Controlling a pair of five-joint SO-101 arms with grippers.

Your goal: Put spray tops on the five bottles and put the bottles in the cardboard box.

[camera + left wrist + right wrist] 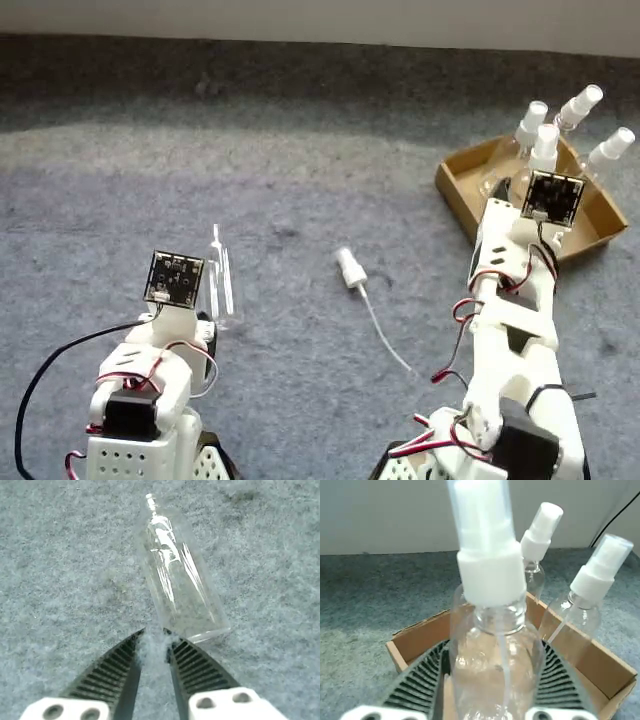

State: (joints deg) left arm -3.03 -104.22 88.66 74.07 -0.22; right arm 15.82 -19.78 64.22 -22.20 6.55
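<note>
Gripping a capped spray bottle (492, 680) upright in the right gripper (495, 652), fingers pressing against both sides of its clear body, at the cardboard box (417, 637), among three more capped bottles (585, 102) standing in it. Holding the left gripper (154, 632) only narrowly parted, grasping nothing, tips just short of the uncapped bottle (180, 575) lying on the grey carpet (60, 570). Leaving a loose spray top (351, 268) lying between the arms.
</note>
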